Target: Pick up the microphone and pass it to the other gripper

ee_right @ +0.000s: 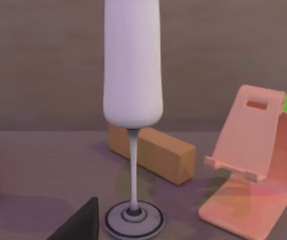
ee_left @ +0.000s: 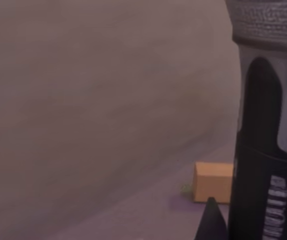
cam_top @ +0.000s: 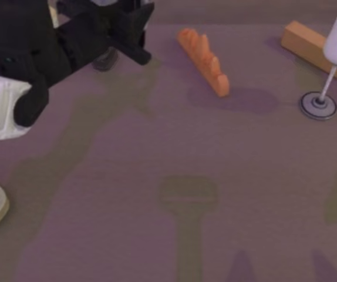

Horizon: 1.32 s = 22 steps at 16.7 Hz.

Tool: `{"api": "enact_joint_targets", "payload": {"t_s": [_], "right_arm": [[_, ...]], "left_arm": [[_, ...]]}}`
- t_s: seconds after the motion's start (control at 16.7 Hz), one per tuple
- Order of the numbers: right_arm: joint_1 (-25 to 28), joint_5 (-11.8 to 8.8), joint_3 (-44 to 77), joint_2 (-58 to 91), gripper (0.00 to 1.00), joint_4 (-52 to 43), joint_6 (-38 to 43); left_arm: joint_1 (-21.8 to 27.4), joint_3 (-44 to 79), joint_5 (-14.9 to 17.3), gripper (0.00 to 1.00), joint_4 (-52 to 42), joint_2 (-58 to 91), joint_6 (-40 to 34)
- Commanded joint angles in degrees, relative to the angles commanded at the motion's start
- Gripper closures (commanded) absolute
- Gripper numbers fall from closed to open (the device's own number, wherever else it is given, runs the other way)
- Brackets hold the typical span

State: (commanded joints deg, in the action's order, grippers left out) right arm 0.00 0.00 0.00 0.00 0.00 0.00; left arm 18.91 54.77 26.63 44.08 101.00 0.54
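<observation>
At the surface's far left, the left pincer [cam_top: 121, 35] seems clamped on the slim black microphone with silver mesh head [ee_left: 266, 125], held upright. Keep it steady and offer the handle toward the right side.

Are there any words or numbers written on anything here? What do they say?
White letters on the black handle of the microphone, seen in the left wrist view: cut off at the picture's edge and too blurred to read.
Orange block, pink phone stand, tall white glass: no writing to be seen.
</observation>
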Motion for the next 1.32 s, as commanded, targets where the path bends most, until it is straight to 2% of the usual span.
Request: {"api": "enact_joint_targets", "payload": {"t_s": [0.3, 0.48, 0.6, 0.84, 0.96, 1.08, 1.32], "right_arm": [[0.00, 0.00, 0.00, 0.00, 0.00, 0.00, 0.00], [0.00, 0.00, 0.00, 0.00, 0.00, 0.00, 0.00], [0.00, 0.00, 0.00, 0.00, 0.00, 0.00, 0.00], [0.00, 0.00, 0.00, 0.00, 0.00, 0.00, 0.00], [0.00, 0.00, 0.00, 0.00, 0.00, 0.00, 0.00], [0.00, 0.00, 0.00, 0.00, 0.00, 0.00, 0.00], [0.00, 0.00, 0.00, 0.00, 0.00, 0.00, 0.00]], "left_arm": [[-0.09, -0.42, 0.58, 1.00, 1.37, -0.75, 0.46], [1.15, -0.61, -0.51, 1.00, 1.21, -1.31, 0.45], [3.98, -2.11, -3.65, 1.00, 1.09, -3.66, 0.34], [12.34, -6.55, -12.87, 1.00, 0.60, -10.34, -0.11], [15.87, -8.31, -16.51, 1.00, 0.49, -13.23, -0.29], [17.21, -9.01, -17.85, 1.00, 0.49, -14.51, -0.34], [17.04, -8.81, -17.71, 1.00, 0.49, -14.34, -0.30]]}}
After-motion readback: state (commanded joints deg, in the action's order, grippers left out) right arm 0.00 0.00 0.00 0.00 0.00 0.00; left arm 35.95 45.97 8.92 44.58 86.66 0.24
